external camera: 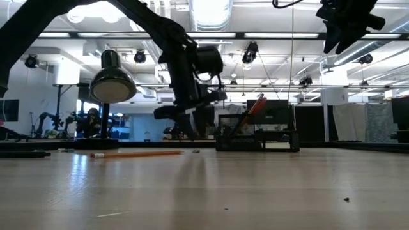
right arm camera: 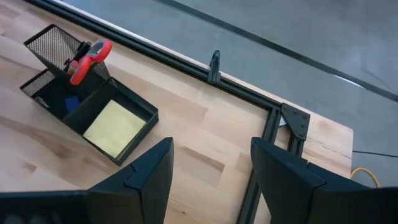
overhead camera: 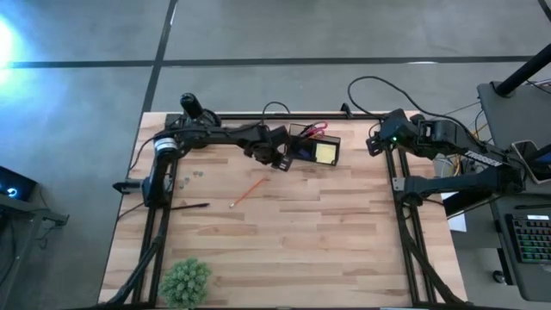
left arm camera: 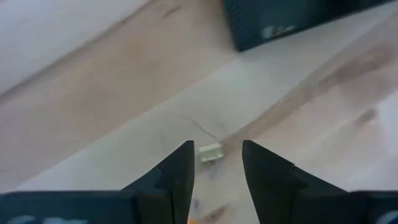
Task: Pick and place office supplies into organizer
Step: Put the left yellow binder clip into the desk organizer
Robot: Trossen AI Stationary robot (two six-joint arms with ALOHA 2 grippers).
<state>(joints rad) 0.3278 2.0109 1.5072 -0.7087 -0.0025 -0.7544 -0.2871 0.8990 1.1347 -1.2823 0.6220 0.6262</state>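
While the left pincer (overhead camera: 280,160) hangs released, the black mesh organizer (overhead camera: 315,145) holds red-handled scissors (right arm camera: 87,57).

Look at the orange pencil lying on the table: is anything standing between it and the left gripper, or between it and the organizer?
Nothing big blocks either way. The orange pencil lies on bare wood. The left gripper, open, hovers beside the organizer, with only a small pale object on the table between them and the pencil.

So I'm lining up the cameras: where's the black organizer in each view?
High view: organizer at the table's far edge, centre.
Low view: right of centre, far back.
Left wrist view: a dark corner at the top.
Right wrist view: upper left.
Shared landmark: red-handled scissors standing inside.
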